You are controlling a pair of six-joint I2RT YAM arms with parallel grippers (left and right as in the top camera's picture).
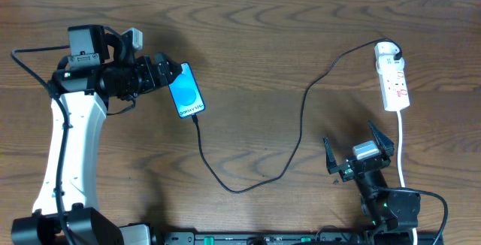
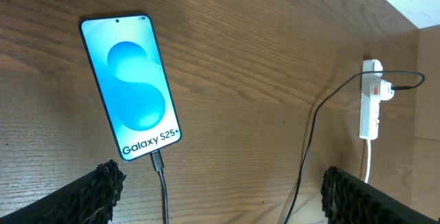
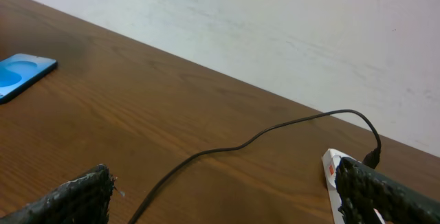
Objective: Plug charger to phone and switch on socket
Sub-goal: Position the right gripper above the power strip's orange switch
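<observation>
The phone (image 1: 186, 91) lies flat on the wooden table with its blue screen up; it also shows in the left wrist view (image 2: 130, 86) and at the left edge of the right wrist view (image 3: 20, 73). The black charger cable (image 1: 248, 181) has its plug tip (image 2: 157, 159) in the phone's bottom edge and runs in a loop to the socket strip (image 1: 394, 76). My left gripper (image 1: 164, 72) is open and empty just left of the phone. My right gripper (image 1: 359, 149) is open and empty at the front right, short of the socket (image 3: 333, 172).
The socket's white cord (image 1: 401, 151) runs from the strip toward the front edge, just right of my right gripper. The black cable (image 3: 227, 148) crosses the table between the two grippers. A pale wall stands beyond the table's far edge.
</observation>
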